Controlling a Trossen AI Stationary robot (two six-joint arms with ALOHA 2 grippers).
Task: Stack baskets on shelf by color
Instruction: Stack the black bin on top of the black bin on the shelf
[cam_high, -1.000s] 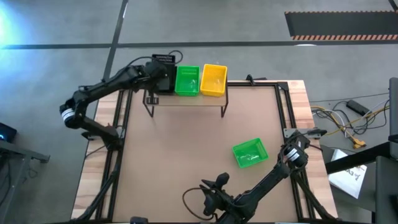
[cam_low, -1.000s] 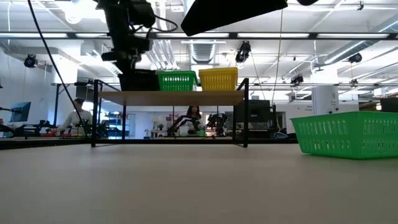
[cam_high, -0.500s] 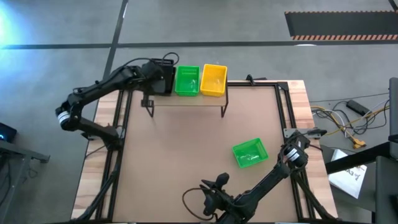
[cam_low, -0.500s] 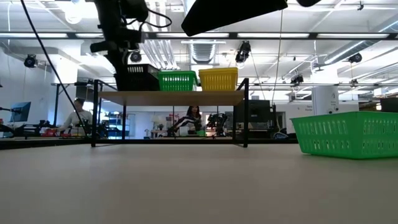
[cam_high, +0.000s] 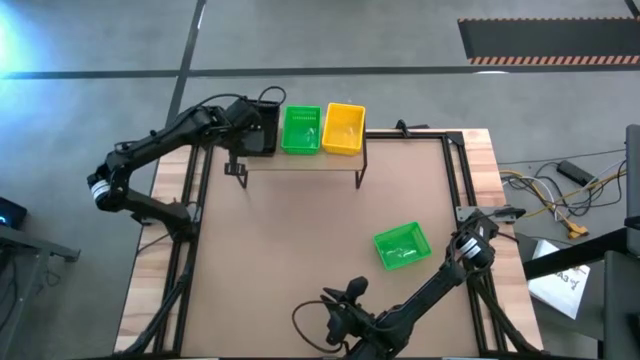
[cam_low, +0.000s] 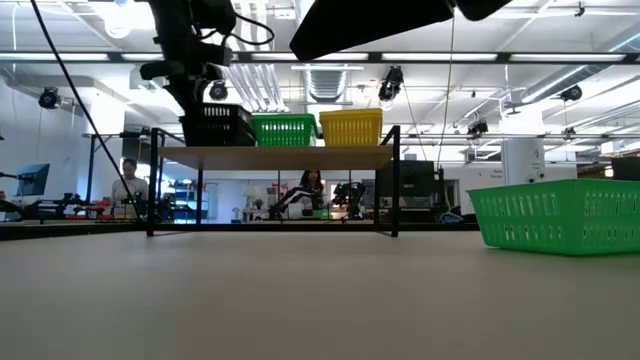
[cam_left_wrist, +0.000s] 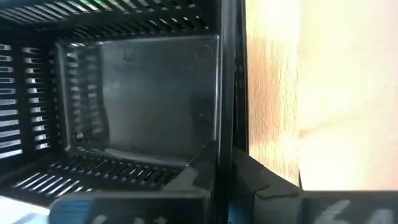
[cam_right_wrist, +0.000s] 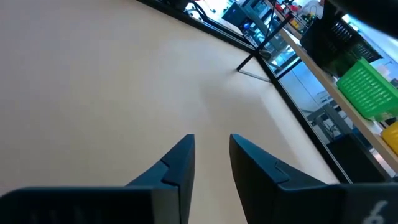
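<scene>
A black basket (cam_high: 264, 130) stands at the left end of the light-wood shelf (cam_high: 300, 160), next to a green basket (cam_high: 301, 129) and a yellow basket (cam_high: 344, 128). In the low view all three rest with their bottoms on the shelf board (cam_low: 280, 156). My left gripper (cam_left_wrist: 225, 155) is shut on the black basket's wall; it comes down from above in the low view (cam_low: 195, 75). A second green basket (cam_high: 402, 245) lies on the tabletop at the right. My right gripper (cam_right_wrist: 210, 149) is open and empty, low over the table near its front edge (cam_high: 348, 295). My left gripper pinches one side wall of the black basket (cam_left_wrist: 225, 124) at its rim, one finger inside the basket (cam_left_wrist: 200, 165) and one outside (cam_left_wrist: 261, 180). The fingers come from above, pointing down. The basket stands upright with its bottom on the shelf's left end.
The shelf stands on thin black legs (cam_low: 152, 190) at the table's far edge. Bare brown tabletop (cam_high: 300, 250) lies between the shelf and the loose green basket. Cables (cam_high: 545, 195) lie off the table's right side. People and equipment show in the room behind.
My left gripper has moved a little toward the table's left edge, staying shut on the black basket. The basket tipped briefly, shifted slightly left along the shelf, and now stands upright.
</scene>
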